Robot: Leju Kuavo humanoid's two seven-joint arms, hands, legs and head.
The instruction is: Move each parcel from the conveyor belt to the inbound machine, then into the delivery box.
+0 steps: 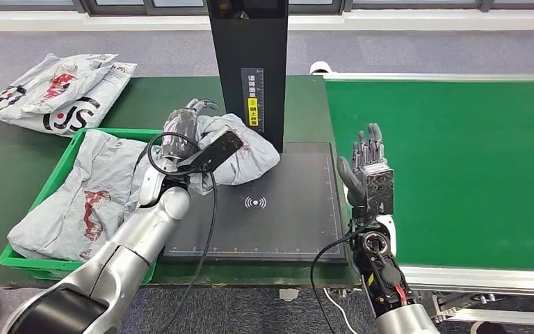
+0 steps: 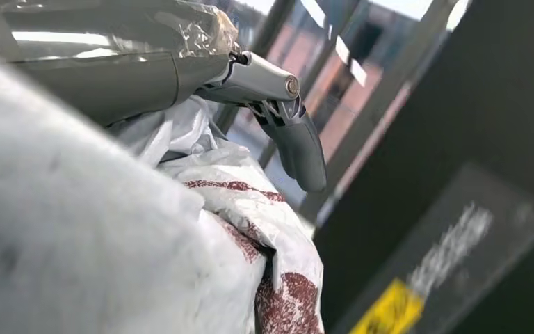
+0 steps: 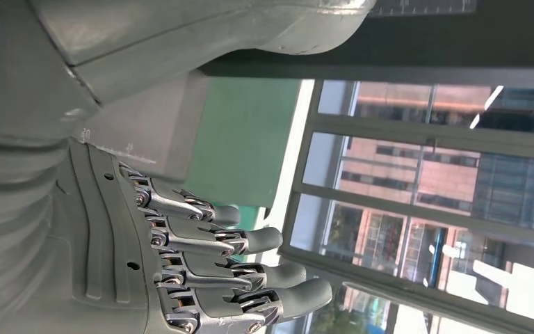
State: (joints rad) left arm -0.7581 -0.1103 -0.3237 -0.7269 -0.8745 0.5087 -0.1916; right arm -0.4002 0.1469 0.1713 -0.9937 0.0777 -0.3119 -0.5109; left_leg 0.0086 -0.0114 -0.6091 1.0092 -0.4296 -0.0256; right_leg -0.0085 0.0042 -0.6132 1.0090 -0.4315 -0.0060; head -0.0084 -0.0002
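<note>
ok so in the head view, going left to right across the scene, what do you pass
Loose parcels on the table → green box with parcels inside → left hand gripping a grey parcel → black scanner pad → right hand, holding nothing → green conveyor belt.

Crinkled plastic on matt black.
The grey, red-printed plastic mailer parcel (image 1: pixel 240 156) looks thin, creased and slightly glossy; the flat black scanner platform (image 1: pixel 285 209) is smooth and matt; the green conveyor belt (image 1: pixel 459 167) looks finely textured, edged in bright metal.
</note>
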